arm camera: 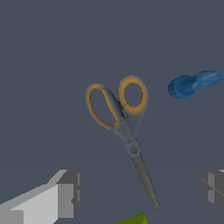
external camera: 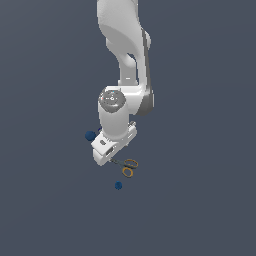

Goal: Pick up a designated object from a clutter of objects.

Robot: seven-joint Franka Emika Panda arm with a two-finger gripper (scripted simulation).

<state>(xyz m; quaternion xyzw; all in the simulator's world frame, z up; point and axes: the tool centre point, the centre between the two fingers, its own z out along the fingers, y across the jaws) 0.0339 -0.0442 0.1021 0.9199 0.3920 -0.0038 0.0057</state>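
The scissors (arm camera: pixel 127 127) lie flat on the dark floor, with grey blades and two loop handles rimmed orange-yellow. In the exterior view their handles (external camera: pixel 129 167) and part of the blades show, just off the exterior view's right of the hand. My gripper (arm camera: pixel 140 189) is open. One finger (arm camera: pixel 61 194) and the other finger (arm camera: pixel 214 187) stand wide apart on either side of the blades. In the exterior view the gripper (external camera: pixel 109 157) hangs low over the blade end, which it hides. I cannot tell whether the fingers touch the floor.
A lime-green block (arm camera: pixel 135 218) peeks in just past the blade tip. A blue piece (arm camera: pixel 192 84) lies beside the handles. One dark blue ball (external camera: pixel 90 135) sits behind the hand and a smaller one (external camera: pixel 118 185) in front of the scissors.
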